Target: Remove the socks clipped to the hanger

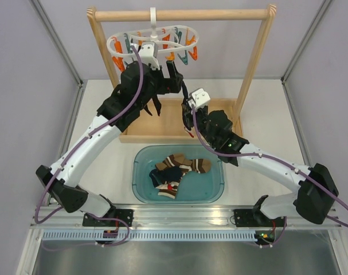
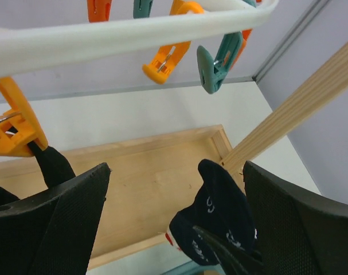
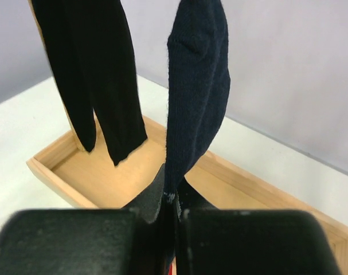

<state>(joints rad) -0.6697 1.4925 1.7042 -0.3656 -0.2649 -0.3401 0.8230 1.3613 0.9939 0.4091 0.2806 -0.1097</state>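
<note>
Right gripper (image 3: 172,197) clamps the navy sock (image 3: 196,86), already off the hanger (image 2: 128,33); left gripper (image 2: 176,169) gapes empty above.

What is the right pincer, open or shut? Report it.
Shut: the right pincer is closed tight on the middle of an unclipped navy sock, with no gap showing.

Top view: even diffuse light, soft faint shadows on table (image 1: 265,109), sharp throughout. Left wrist: hanger (image 2: 133,33) ring nearly blown out white, slightly soft. Right wrist: sock (image 3: 199,86) knit sharp, right gripper (image 3: 172,206) at bottom edge out of focus.
</note>
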